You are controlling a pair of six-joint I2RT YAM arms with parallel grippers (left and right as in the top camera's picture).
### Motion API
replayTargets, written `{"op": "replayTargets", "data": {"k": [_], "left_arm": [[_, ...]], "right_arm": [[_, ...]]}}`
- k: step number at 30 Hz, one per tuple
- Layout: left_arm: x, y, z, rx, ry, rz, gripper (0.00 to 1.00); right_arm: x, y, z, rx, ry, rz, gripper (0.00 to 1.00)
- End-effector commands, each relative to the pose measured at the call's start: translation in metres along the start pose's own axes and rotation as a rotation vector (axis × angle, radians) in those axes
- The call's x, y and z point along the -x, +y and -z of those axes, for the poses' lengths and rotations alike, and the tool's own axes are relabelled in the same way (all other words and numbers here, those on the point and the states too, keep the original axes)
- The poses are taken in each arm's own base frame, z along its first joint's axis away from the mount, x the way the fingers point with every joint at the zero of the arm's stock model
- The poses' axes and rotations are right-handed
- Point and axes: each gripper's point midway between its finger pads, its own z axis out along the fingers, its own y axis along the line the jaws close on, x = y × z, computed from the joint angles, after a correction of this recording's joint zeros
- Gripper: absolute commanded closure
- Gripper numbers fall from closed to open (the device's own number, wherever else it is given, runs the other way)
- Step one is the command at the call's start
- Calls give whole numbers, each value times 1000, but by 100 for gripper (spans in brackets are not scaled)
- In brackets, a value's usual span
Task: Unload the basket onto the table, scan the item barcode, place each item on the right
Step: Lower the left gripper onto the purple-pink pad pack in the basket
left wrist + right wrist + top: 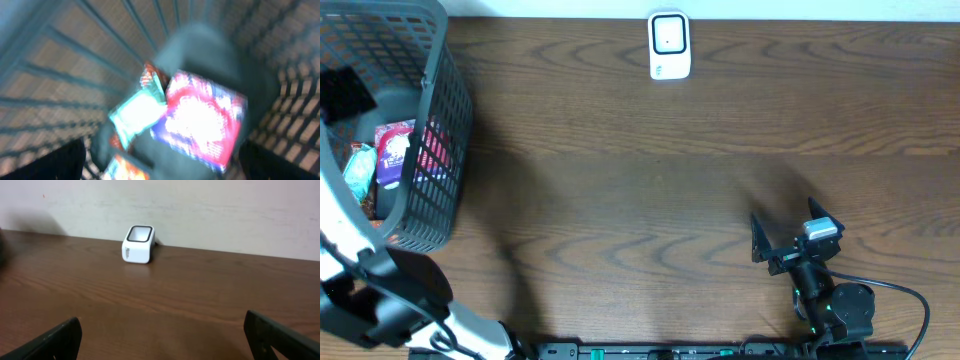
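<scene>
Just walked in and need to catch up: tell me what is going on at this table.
The left end effector hangs open inside the grey basket at the left end of the table, above a pink and purple packet and a teal packet, gripping nothing. The right end effector sits open and empty near the front edge, facing the white scanner at the far edge. No item is at the scanner.

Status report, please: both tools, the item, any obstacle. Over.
Left tool open over the basket, above the pink packet. Right tool open, empty. Scanner stands alone, nothing in front of it.
</scene>
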Motion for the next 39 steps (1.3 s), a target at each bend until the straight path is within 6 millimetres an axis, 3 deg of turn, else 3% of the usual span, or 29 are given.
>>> {"op": "replayTargets", "data": {"k": [1,9,39], "left_arm": [[-14,-8,-15,-40,84,3,2],[-35,-10,-33,-34,197,61,2],[-33,-10,-34,-34,186,62,2]], "right_arm": [[0,-1,0,-5,-1,-8,1],[0,-1,0,-5,-1,-8,1],[0,-1,0,-5,0,-7,1]]}}
